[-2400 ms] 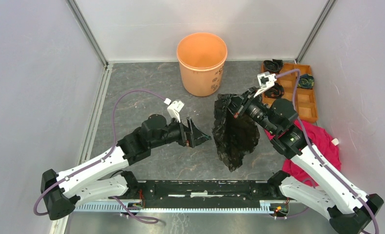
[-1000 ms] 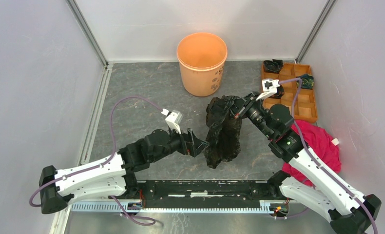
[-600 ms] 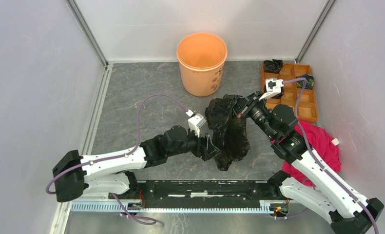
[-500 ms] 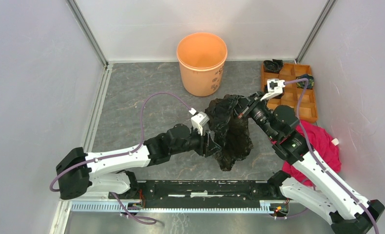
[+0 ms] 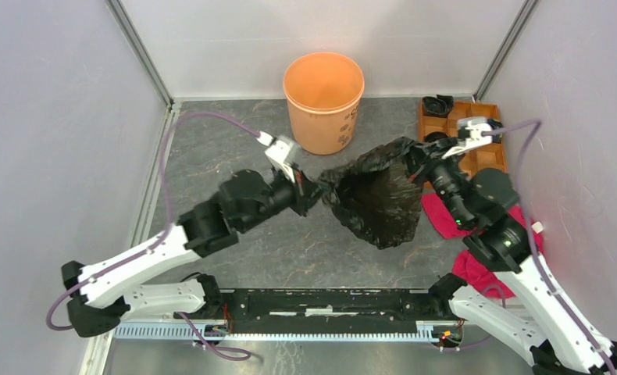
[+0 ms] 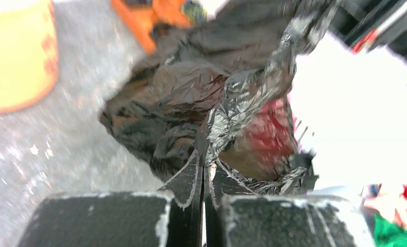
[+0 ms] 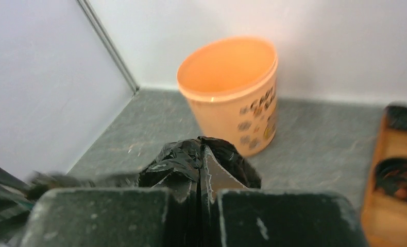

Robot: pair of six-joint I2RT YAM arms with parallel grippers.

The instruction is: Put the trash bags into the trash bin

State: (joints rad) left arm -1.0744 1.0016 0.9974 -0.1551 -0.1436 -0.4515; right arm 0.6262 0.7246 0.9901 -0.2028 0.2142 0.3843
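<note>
Trash bag (image 5: 377, 205) slung between two pincers, just short of the trash bin (image 5: 323, 100)
Left pincer (image 5: 318, 188) and right pincer (image 5: 409, 160) each clamp a bag edge; the thin film could tear or slip free if the arms pull apart; its sagging belly may catch the bin's rim.

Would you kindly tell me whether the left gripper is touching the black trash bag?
Touching. The left wrist view shows the left gripper shut on a fold of the trash bag.
</note>
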